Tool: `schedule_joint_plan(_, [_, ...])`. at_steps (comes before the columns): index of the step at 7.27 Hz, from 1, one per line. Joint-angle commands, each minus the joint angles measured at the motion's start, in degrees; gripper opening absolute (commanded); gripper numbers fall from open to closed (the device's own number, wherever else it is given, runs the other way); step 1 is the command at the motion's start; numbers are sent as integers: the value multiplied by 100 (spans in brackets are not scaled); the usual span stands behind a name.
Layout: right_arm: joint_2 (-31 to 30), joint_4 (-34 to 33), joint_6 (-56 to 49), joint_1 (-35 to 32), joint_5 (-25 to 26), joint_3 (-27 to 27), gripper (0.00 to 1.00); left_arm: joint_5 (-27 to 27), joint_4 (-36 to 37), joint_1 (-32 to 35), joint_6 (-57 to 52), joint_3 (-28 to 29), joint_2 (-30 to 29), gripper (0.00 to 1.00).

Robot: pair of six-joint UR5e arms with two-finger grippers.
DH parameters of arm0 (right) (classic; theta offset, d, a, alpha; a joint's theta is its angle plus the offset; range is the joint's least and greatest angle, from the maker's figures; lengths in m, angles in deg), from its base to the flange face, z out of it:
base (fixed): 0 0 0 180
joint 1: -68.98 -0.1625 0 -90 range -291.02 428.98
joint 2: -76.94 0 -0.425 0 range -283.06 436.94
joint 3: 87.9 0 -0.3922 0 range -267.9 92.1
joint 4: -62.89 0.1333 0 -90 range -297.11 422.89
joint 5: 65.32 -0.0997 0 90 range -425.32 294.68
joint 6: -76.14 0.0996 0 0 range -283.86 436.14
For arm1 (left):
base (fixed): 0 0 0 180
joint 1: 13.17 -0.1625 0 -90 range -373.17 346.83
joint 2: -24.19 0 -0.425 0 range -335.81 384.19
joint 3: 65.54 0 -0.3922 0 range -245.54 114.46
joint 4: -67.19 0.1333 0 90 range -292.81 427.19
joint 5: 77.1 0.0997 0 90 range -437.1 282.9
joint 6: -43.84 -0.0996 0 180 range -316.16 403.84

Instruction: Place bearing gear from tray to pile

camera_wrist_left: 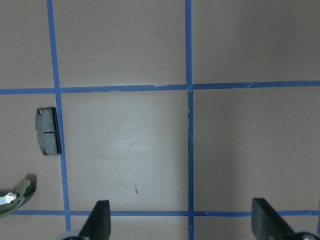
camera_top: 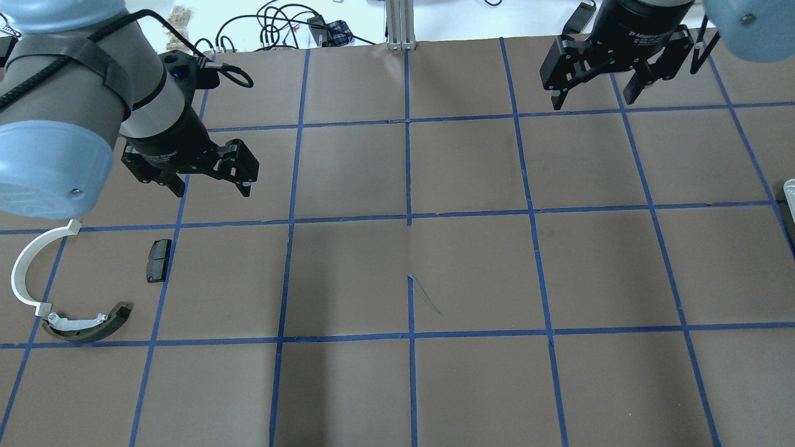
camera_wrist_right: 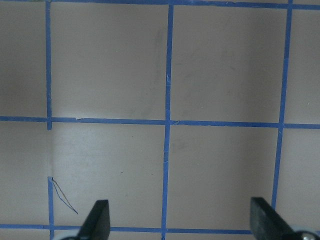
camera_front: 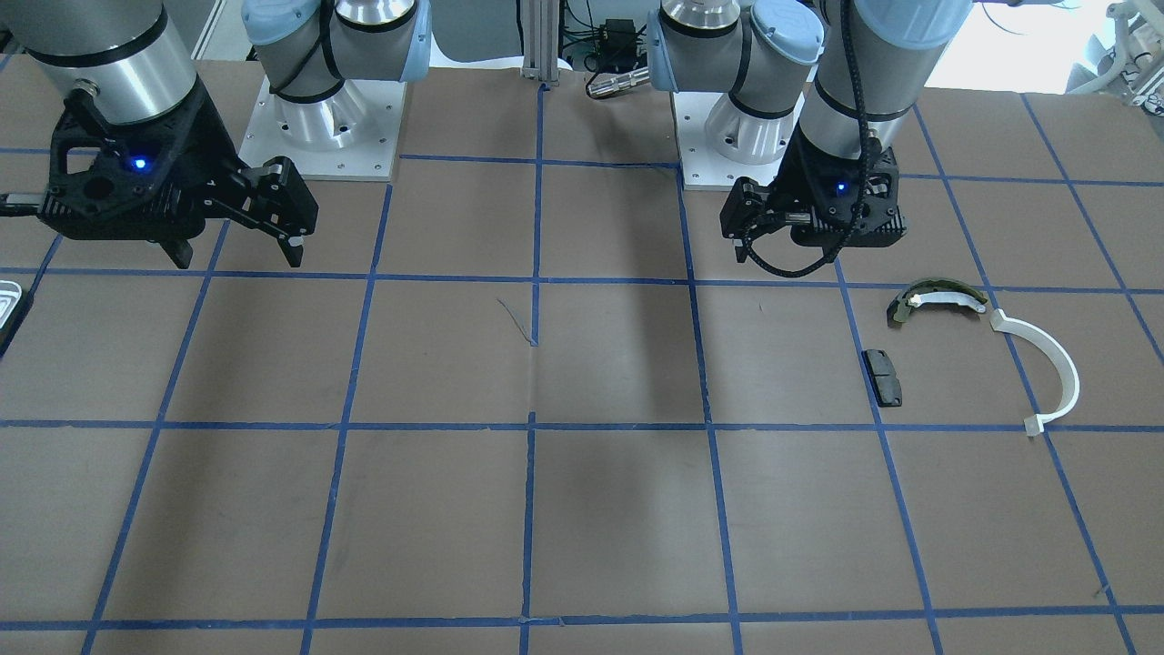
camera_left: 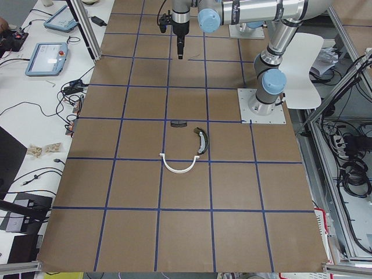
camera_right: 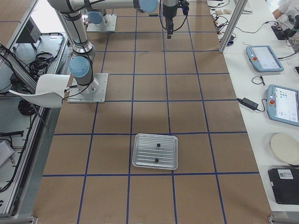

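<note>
The tray [camera_right: 140,140] lies flat on the table [camera_top: 472,273] near its right end. 2 small dark parts [camera_right: 158,145] sit on it, too small to tell which is the bearing gear. The right gripper [camera_top: 593,99] hangs over bare table, well apart from the tray. It points down, its fingers [camera_wrist_right: 100,217] spread wide with nothing between them. The left gripper [camera_top: 211,185] hovers at the other end, also pointing down, spread and empty. It is near the pile: the black pad [camera_top: 158,261] is nearest it, with the white curved strip [camera_top: 22,267] and the olive-and-white shoe [camera_top: 87,323] farther off.
</note>
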Motion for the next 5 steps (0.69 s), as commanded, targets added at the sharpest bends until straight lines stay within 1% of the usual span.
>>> schedule_joint_plan(1, [-10,-9,8,0,-4,-18,100,18,-23,13,5,-41,42,100])
schedule_joint_plan(4, [-28,61,-71,44,31,34,100,27,-40,-4,5,-67,-46,100])
schedule_joint_plan(5, [-27,113,-97,236,48,87,100,27,-128,31,5,-259,-29,100])
